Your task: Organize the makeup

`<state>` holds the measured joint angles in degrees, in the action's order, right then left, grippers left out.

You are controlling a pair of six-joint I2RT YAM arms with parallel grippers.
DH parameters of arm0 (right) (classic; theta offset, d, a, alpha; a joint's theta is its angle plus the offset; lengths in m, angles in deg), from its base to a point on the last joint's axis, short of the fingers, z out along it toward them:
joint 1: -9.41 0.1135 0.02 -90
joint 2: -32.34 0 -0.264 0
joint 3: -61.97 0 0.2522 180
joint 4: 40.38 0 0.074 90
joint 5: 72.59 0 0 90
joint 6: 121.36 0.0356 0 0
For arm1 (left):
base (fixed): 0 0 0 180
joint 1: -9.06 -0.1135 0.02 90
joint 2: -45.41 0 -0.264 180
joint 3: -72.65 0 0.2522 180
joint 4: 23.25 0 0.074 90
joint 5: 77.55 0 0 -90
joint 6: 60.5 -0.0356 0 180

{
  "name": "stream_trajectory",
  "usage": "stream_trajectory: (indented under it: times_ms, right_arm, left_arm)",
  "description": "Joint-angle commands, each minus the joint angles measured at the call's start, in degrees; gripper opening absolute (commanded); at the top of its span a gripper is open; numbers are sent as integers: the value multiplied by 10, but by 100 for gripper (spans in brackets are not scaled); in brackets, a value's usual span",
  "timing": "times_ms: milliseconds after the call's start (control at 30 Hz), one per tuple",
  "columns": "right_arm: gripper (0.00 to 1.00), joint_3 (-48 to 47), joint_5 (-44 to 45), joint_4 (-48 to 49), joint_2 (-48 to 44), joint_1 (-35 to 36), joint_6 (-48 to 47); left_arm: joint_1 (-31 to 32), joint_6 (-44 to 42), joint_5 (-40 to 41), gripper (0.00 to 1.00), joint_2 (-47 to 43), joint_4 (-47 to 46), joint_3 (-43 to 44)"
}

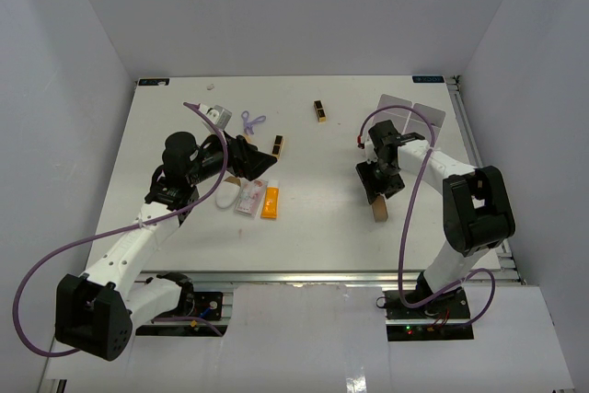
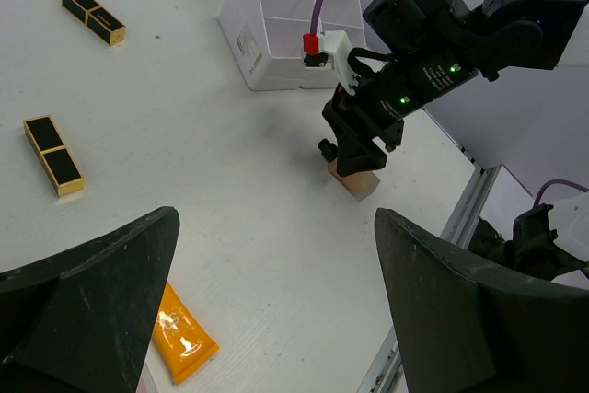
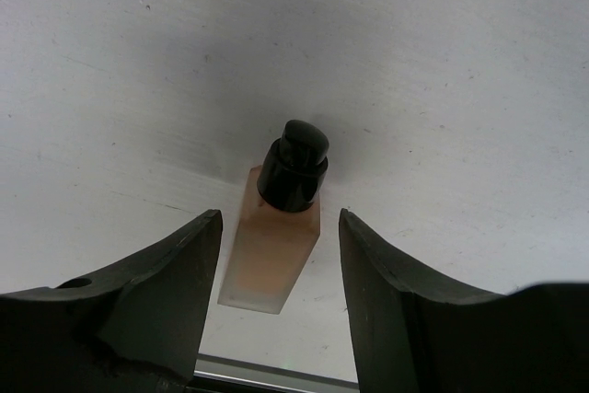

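From the right wrist camera I see the right fingers (image 3: 175, 292) spread apart on either side of a beige bottle (image 3: 276, 246) with a dark cap; the bottle lies flat on the table (image 3: 442, 71), cap pointing away from the camera, and a sliver of table shows between it and each finger, so nothing is gripped; the overhead view only gives me a tan end of that bottle (image 1: 379, 212) poking out below the wrist, near the right-hand middle of the table, well short of the white tray (image 1: 428, 117) at the far right corner. The left wrist camera shows the left fingers (image 2: 92, 310) wide open with nothing between them, hanging above an orange tube (image 2: 184, 342); it also catches two black-gold lipstick tubes (image 2: 52, 156) lying apart on the table, and the tray's bare compartments, which the overhead view also shows. Only the overhead view shows me the pink packet (image 1: 247, 200) just beside the orange tube, the white oval (image 1: 227, 196) beside that, and the purple looped tool (image 1: 252, 121) farther back.
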<state>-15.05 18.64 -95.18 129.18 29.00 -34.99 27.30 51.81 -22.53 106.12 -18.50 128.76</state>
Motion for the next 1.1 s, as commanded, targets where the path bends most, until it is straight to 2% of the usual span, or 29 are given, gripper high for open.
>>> stream_trajectory:
  times_ms: [0, 233, 800, 933, 1067]
  right_arm:
    - [58, -6, -7, -8, -3, 2, -6]
    - [55, 1, -30, -9, -2, 3, -9]
    - [53, 11, -20, -12, -5, 2, -12]
    - [41, 7, -16, -11, -10, 2, -18]
    - [36, 1, -19, -6, -18, 1, -31]
  left_arm:
    - [3, -6, -3, 98, -9, -1, 5]
    - [2, -6, -2, 98, -10, -1, 5]
    - [2, -7, -2, 98, -12, 0, 5]
    - [2, -7, -2, 98, -13, 0, 4]
    - [2, -7, -2, 98, -13, 0, 4]
